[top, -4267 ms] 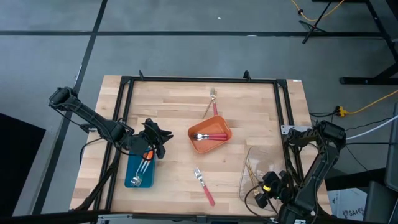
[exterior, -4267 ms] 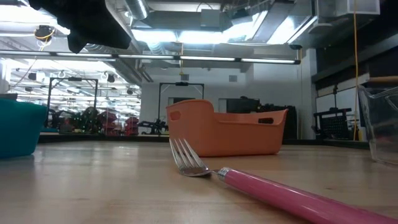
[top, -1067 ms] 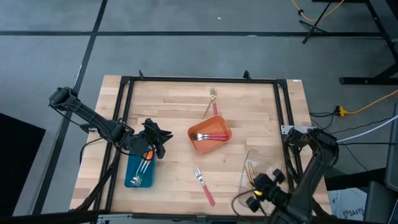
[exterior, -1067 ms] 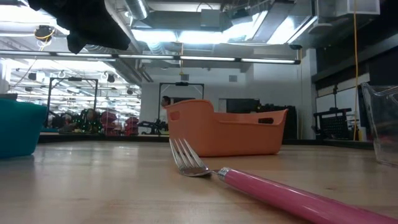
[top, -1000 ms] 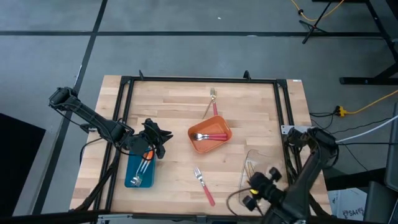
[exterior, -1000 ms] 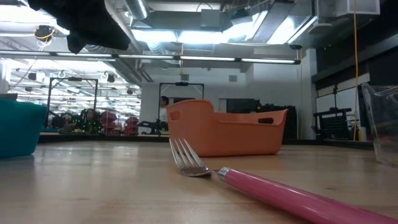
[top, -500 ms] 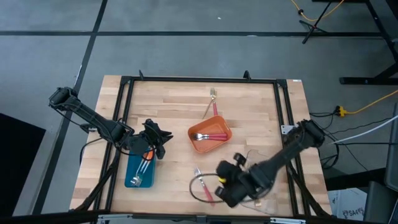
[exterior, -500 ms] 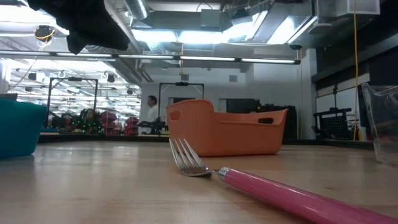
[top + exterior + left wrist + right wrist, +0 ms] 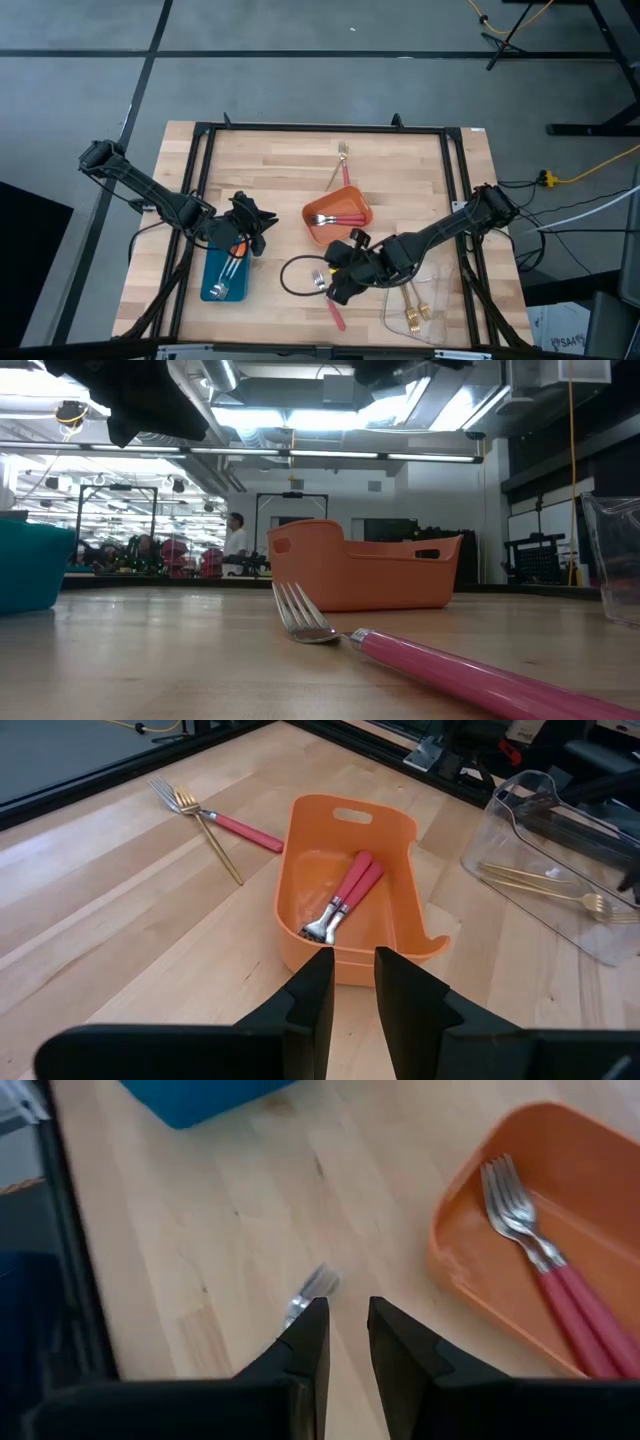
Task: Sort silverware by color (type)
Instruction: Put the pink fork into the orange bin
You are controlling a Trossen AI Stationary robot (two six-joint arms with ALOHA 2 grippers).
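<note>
Over the loose pink-handled fork (image 9: pixel 327 297), the right gripper (image 9: pixel 335 283) hovers, empty

Its fingers stand slightly parted above the tines; it likely must descend, pinch, then carry to the orange tray (image 9: pixel 338 221). Left gripper (image 9: pixel 247 235) waits nearly closed over the blue tray (image 9: pixel 224 274)

your left arm (image 9: pixel 150 195): dark, slim jointed links | your right arm (image 9: pixel 440 235): dark, black cable looped off wrist | fingers (image 9: pixel 310 1005): matte black, flat, angular
</note>
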